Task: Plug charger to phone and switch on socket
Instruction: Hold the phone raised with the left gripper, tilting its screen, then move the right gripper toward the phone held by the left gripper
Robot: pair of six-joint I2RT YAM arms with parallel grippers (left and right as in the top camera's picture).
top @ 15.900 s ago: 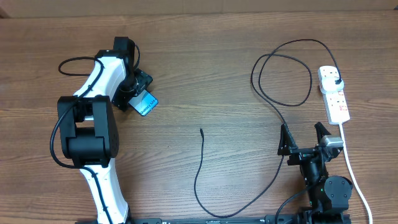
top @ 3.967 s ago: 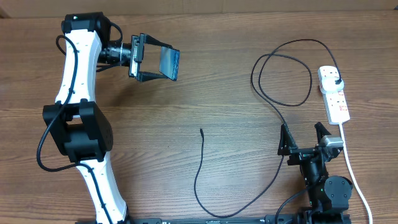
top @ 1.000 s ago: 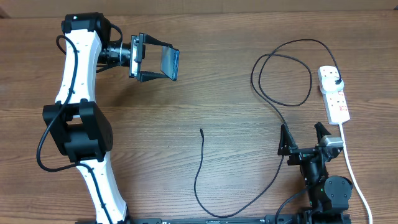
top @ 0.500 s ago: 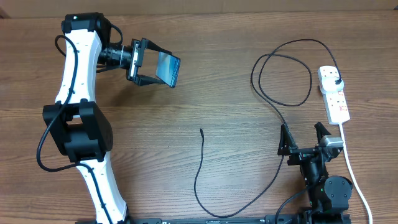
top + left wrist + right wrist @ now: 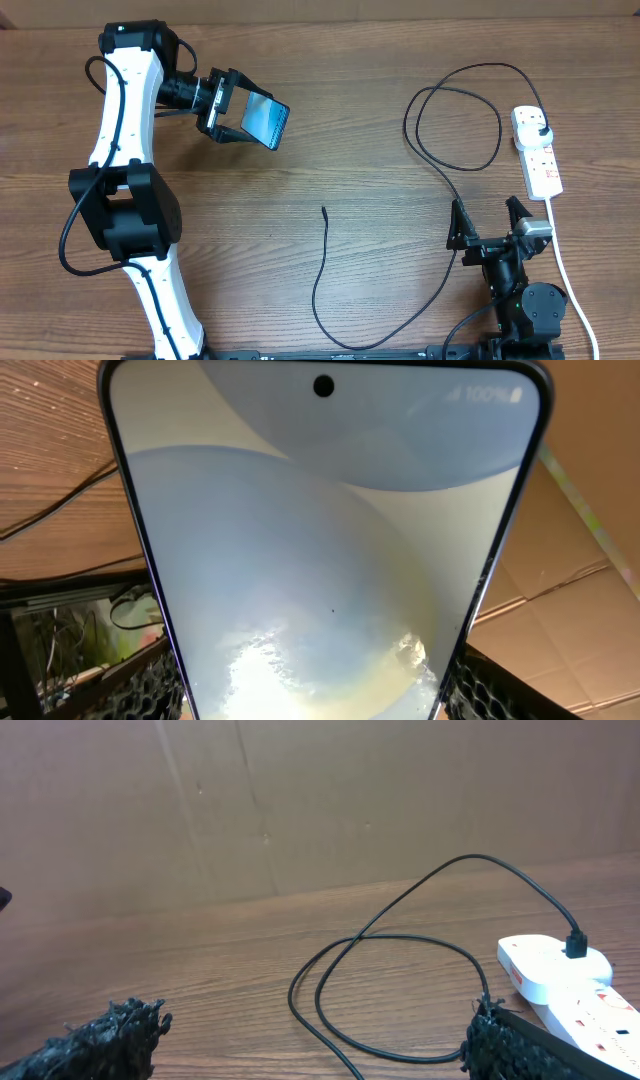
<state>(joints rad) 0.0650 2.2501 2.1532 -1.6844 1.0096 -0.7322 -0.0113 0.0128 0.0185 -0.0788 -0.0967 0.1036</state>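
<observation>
While the slim rectangular smartphone with a pale blue screen (image 5: 266,120) is clamped aloft and tilted in the left pincer (image 5: 238,118), presumably to present its port, the thin black charger cable (image 5: 324,214) lies with its tip free on the wooden surface (image 5: 350,60), its plug seated in the white power strip (image 5: 541,168). Right pincer (image 5: 490,224) gapes, empty. Legible: "100%" on the screen, nothing else.

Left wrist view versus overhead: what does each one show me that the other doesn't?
Only the left wrist view shows the screen's 100% battery mark and front camera hole. Only the overhead shows the charger lying loose on the table, its plug in the power strip, and the open right gripper. Both show the phone clamped in the left gripper.
</observation>
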